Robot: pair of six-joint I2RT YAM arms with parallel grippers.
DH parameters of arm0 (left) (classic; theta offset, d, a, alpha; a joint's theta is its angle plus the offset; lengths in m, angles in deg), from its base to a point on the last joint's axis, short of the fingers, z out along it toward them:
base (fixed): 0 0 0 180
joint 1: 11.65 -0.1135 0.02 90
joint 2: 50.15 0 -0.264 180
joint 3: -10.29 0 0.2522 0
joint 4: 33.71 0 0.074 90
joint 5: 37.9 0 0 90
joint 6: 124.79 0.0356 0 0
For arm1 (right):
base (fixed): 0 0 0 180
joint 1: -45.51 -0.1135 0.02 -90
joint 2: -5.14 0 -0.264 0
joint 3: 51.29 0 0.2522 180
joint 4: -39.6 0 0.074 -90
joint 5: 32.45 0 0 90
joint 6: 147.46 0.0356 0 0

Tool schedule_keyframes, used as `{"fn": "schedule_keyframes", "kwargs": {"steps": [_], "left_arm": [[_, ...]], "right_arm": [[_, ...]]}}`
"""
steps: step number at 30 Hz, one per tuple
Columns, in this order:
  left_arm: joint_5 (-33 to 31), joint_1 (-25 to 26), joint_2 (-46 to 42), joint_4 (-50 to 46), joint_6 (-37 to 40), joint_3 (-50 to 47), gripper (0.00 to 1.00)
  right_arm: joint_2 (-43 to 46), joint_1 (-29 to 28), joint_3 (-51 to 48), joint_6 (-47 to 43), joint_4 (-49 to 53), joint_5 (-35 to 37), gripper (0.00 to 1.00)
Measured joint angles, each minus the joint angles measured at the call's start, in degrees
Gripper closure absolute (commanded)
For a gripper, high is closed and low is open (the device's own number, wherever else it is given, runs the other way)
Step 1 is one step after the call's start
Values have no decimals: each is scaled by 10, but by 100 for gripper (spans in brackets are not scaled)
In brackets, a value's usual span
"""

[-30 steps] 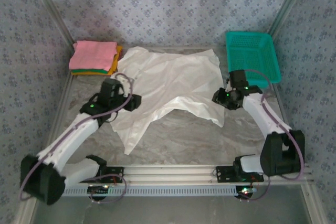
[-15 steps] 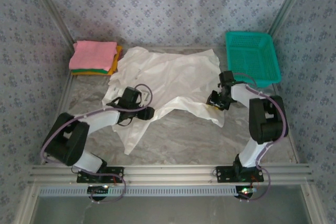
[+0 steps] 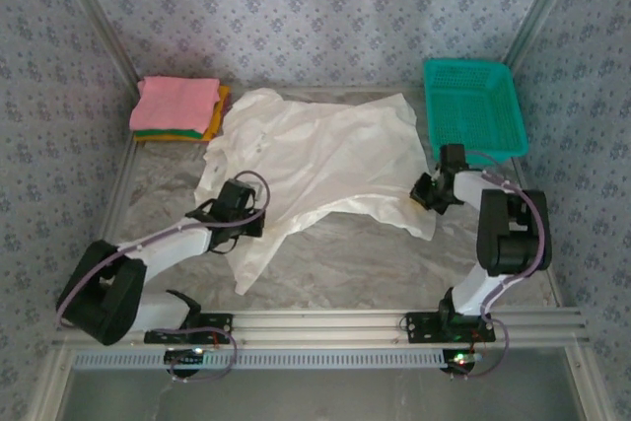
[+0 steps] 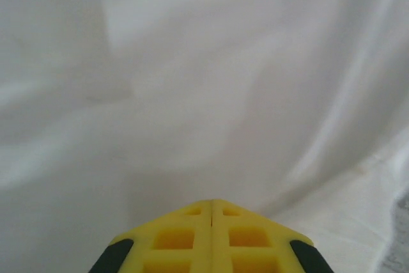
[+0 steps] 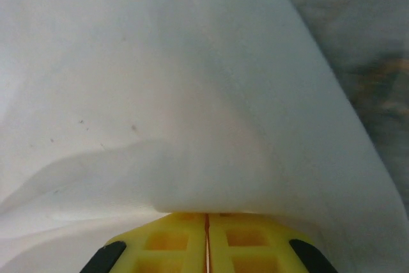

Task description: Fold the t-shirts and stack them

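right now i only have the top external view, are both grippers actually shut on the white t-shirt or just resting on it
observer: from the left wrist view, the left gripper is shut. Its yellow fingers are pressed together along one seam, with the white t-shirt right at the tip.
operator: ok and the right one, got cloth or not
observer: from the right wrist view, the right gripper is not quite shut yet, and a fold of the white t-shirt comes straight off its tip, so it looks almost pinched.
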Motion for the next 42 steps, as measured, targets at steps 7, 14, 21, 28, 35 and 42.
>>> {"fn": "schedule_keyframes", "kwargs": {"steps": [7,14,21,28,35,42], "left_arm": [[-21,-22,7,-26,2,38,88],[-25,-3,49,-5,2,89,83],[-30,4,45,-14,0,93,73],[-59,3,-3,-22,-1,86,63],[-40,9,0,-31,6,87,46],[-10,125,-21,-65,45,100,30]], "right_arm": [[24,-10,27,-35,40,-5,82],[-12,-89,226,-75,90,66,100],[-182,-70,396,-90,119,167,100],[-265,-46,467,-99,177,237,100],[-259,-35,484,-109,177,209,95],[-98,-94,341,-121,161,117,76]]}}
